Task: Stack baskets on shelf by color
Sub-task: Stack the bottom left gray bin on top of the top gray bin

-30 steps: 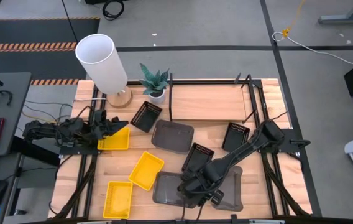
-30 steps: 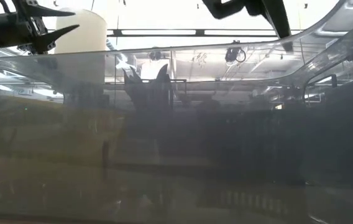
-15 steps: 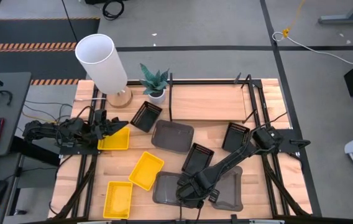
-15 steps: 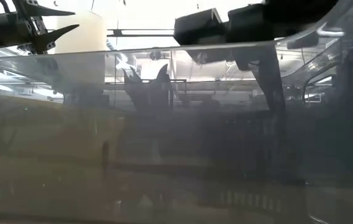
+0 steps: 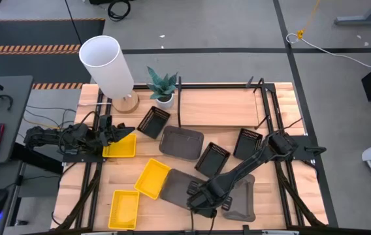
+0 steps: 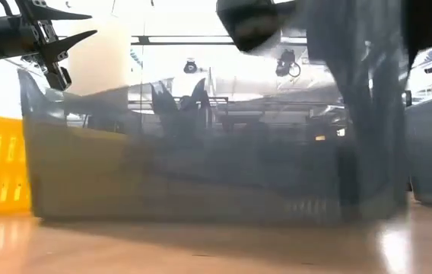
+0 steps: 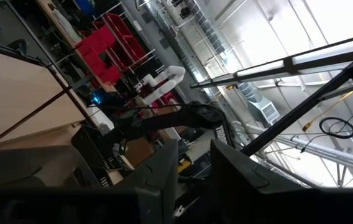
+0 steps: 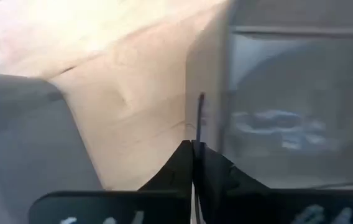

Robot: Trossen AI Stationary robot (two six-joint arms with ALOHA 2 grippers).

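Three dark grey baskets lie on the table: one held (image 5: pixel 177 185), one at the near right (image 5: pixel 241 200), one in the middle (image 5: pixel 181 142). Three black baskets (image 5: pixel 153 121) (image 5: pixel 213 158) (image 5: pixel 247 142) and three yellow ones (image 5: pixel 120 145) (image 5: pixel 153 177) (image 5: pixel 125 209) lie around them. The black shelf frame (image 5: pixel 180 104) stands at the far middle. My right gripper (image 5: pixel 197 198) is shut on the held grey basket (image 6: pixel 201 167). My left gripper (image 5: pixel 117 130) hangs open and empty above the far yellow basket; it also shows in the low view (image 6: pixel 58 47). My right gripper pinches the grey basket's thin side wall at its rim (image 8: pixel 199 121) between its two fingers, one on each side of the wall, at the basket's near right side (image 5: pixel 193 190). The fingers point almost straight down. I cannot tell whether the basket's bottom is off the table.
A white cylindrical lamp shade (image 5: pixel 107 65) and a small potted plant (image 5: pixel 162 85) stand at the far left. Bare wood (image 5: pixel 221 108) shows inside the shelf frame. The black arm frames (image 5: pixel 283 176) run along both table sides.
My right gripper has come down and taken hold of the left grey basket's wall. That basket has moved slightly away from the near edge and turned a little; the other grey basket has stayed.
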